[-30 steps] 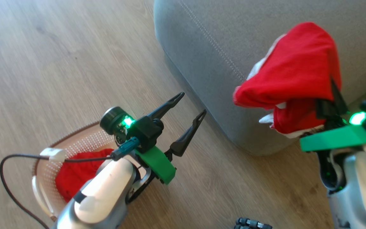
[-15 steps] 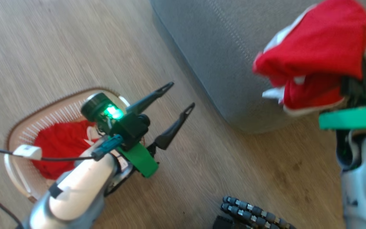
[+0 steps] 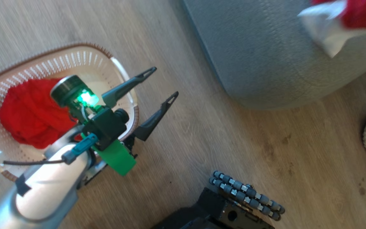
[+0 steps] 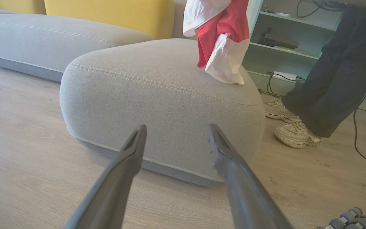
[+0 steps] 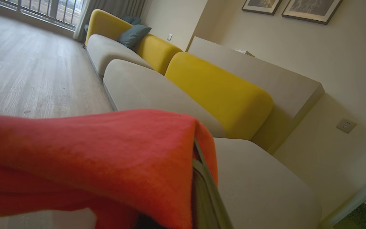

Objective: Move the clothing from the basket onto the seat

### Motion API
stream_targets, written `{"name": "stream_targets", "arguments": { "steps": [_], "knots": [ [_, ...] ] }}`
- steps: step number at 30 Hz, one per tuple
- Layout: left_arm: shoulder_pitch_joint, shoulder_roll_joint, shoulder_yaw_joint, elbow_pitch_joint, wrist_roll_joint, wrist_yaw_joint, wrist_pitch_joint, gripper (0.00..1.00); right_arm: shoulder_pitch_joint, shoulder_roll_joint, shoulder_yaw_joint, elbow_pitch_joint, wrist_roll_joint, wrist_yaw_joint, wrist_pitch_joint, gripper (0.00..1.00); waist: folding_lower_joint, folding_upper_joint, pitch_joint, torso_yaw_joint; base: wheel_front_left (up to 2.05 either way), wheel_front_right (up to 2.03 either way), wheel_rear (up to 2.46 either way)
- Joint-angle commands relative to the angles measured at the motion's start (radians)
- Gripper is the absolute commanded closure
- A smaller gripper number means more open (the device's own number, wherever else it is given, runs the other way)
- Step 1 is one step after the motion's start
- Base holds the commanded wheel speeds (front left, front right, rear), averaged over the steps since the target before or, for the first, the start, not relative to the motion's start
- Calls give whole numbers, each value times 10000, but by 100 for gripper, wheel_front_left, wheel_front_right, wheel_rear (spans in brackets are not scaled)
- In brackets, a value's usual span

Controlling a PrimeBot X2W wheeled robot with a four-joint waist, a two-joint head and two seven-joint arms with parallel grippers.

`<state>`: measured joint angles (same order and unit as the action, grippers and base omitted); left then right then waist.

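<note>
Red clothing (image 5: 91,152) hangs clamped in the right gripper (image 5: 199,160) over the grey seat (image 4: 157,95); the left gripper (image 3: 165,80) gapes wide beside the basket (image 3: 84,60).

The basket (image 3: 84,58) is cream, dotted with perforations, its rim brown and woven-looking; the garment (image 3: 32,117) inside is bright red. The seat (image 4: 157,92) is grey with pale stitching, the hanging cloth (image 4: 224,38) red and white, the far backrest (image 5: 221,92) yellow.
</note>
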<state>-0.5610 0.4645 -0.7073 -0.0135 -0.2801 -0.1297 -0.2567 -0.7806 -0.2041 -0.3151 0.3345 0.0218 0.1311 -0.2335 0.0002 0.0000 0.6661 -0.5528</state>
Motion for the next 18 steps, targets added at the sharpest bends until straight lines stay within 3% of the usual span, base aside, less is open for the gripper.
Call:
{"name": "stream_targets", "arguments": {
  "steps": [1,12,18],
  "knots": [
    [-367,293,329,-482,90,-10,-51,0,-625,-509,-271,-150,-151,-4,218,100,-2,0,551,239,0,0,0],
    [-761,708,-75,-983,58,-10,-51,0,-3158,-1902,-2589,308,-1151,-4,1771,100,-2,0,1538,1171,0,0,0],
    [-722,671,-292,-1064,35,-10,-51,0,-2963,-1702,-3959,-323,-1444,-4,2975,100,-2,0,1886,1903,0,0,0]
  ]
}}
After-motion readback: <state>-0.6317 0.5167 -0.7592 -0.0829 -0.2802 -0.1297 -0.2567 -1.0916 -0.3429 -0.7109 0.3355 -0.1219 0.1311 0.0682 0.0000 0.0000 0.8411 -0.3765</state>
